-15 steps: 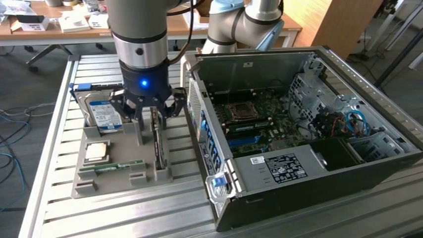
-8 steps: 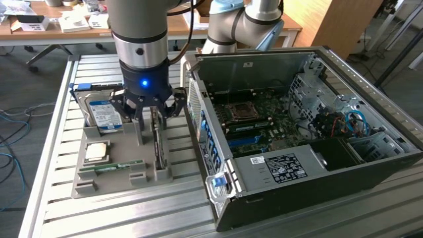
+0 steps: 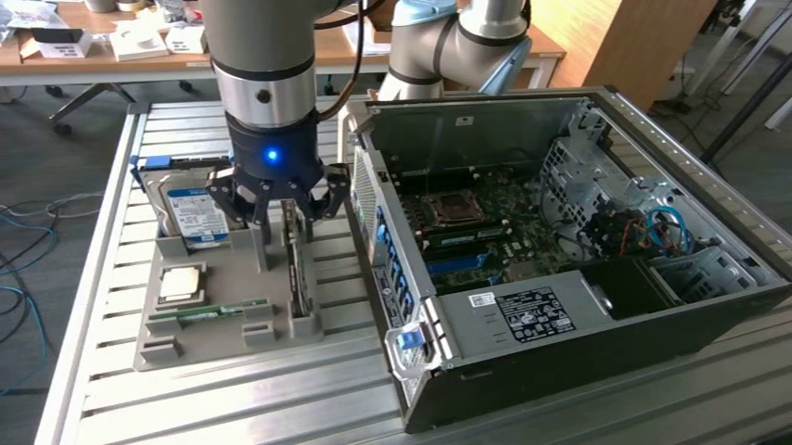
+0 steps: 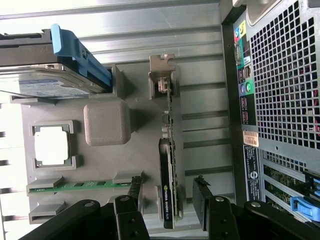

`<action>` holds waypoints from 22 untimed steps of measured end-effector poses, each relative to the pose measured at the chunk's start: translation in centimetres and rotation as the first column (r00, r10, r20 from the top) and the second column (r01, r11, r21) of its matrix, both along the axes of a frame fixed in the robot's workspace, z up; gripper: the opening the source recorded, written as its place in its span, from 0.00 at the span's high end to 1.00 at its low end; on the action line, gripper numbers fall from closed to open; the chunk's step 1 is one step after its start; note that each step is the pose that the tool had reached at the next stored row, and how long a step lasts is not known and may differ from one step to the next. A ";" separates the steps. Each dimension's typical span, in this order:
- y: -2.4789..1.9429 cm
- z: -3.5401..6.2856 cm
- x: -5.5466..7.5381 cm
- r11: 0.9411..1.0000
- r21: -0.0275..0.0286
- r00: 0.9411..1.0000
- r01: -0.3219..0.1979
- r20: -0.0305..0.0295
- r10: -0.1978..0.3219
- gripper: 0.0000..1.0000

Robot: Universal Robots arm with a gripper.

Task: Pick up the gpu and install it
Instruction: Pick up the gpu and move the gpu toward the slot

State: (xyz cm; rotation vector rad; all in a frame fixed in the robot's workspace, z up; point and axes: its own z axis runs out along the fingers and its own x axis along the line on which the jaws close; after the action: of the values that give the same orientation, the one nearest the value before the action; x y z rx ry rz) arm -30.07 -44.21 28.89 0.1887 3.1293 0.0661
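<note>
The pincer [image 3: 287, 211] hangs with its jaws apart over the gpu [image 3: 297, 264]. The card stands on edge in its slot of the grey holder [image 3: 210, 348] on the desk [image 3: 185, 408], to the exterior view's left of the open computer case [image 3: 557, 306]. In the wrist view the fingers [image 4: 201, 200] straddle the card with gaps on both sides. Nothing is gripped or lifted yet, so pickup and installation both remain.
</note>
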 end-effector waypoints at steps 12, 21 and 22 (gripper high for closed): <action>0.00 -0.62 0.0 1.000 0.000 1.000 0.000 0.000 0.000 0.47; 0.00 -0.74 0.0 1.000 0.000 1.000 0.000 0.000 0.000 0.47; 0.00 -0.76 0.0 1.000 0.000 1.000 0.000 0.000 0.000 0.47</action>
State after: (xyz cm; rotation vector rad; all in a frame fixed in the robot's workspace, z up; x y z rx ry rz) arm -30.07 -44.21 28.13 0.1886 3.1292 0.0663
